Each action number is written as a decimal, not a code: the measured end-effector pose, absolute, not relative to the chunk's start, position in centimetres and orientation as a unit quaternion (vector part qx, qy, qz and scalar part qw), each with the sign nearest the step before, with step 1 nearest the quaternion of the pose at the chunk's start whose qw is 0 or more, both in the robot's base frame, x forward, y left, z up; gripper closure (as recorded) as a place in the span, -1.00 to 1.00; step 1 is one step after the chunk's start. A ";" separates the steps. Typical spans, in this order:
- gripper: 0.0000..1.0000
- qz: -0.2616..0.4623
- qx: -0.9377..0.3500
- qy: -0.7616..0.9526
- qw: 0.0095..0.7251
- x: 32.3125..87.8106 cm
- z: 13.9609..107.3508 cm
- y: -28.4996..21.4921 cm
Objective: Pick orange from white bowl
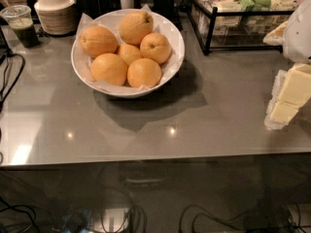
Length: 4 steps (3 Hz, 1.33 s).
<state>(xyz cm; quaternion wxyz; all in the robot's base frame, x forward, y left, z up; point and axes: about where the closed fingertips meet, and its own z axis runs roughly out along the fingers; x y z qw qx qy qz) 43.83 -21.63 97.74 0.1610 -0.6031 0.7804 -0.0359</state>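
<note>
While jaws far right, orange (pixel 136 26) bowled

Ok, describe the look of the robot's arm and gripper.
The gripper shows at the right edge of the camera view, above the grey table, right of the white bowl. It is built of pale creamy-yellow blocks with flat faces and square edges, backed by a whitish rim. Above it sits a smooth, rounded white arm shell. No cables or markings show on either.

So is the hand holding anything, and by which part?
Nothing held. The hand sits at the right edge, well clear of the white bowl; the orange lies inside it.
</note>
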 end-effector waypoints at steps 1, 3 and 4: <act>-1.00 -0.036 -0.603 0.780 0.161 43.8 97.7 -21.6; -1.00 -0.013 -0.639 0.745 0.192 45.9 98.7 -17.9; -1.00 0.023 -0.666 0.708 0.231 49.1 99.6 -13.9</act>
